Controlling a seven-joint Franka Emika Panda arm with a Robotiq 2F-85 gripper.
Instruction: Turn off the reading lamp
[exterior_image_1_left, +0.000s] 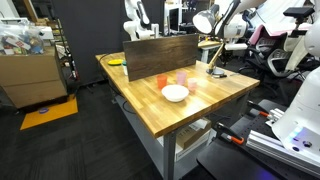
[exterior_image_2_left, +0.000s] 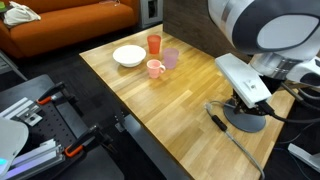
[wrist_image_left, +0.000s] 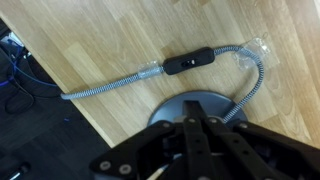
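The reading lamp stands at a far corner of the wooden table. In an exterior view its silvery dome head (exterior_image_1_left: 204, 20) sits on a thin brass arm (exterior_image_1_left: 211, 46). Its dark round base (exterior_image_2_left: 246, 121) shows below my gripper (exterior_image_2_left: 243, 98). In the wrist view my gripper (wrist_image_left: 193, 108) hangs right above the base (wrist_image_left: 168, 108), fingers together and holding nothing. The lamp's braided cord carries a black inline switch (wrist_image_left: 190, 62), which lies on the wood just beyond the base. It also shows in an exterior view (exterior_image_2_left: 215, 122).
A white bowl (exterior_image_2_left: 128, 55), an orange cup (exterior_image_2_left: 154, 43), a pink cup (exterior_image_2_left: 155, 68) and a purple cup (exterior_image_2_left: 170, 58) stand further along the table. A dark wooden panel (exterior_image_1_left: 160, 50) stands upright behind them. The table edge (wrist_image_left: 70, 100) runs close to the lamp base.
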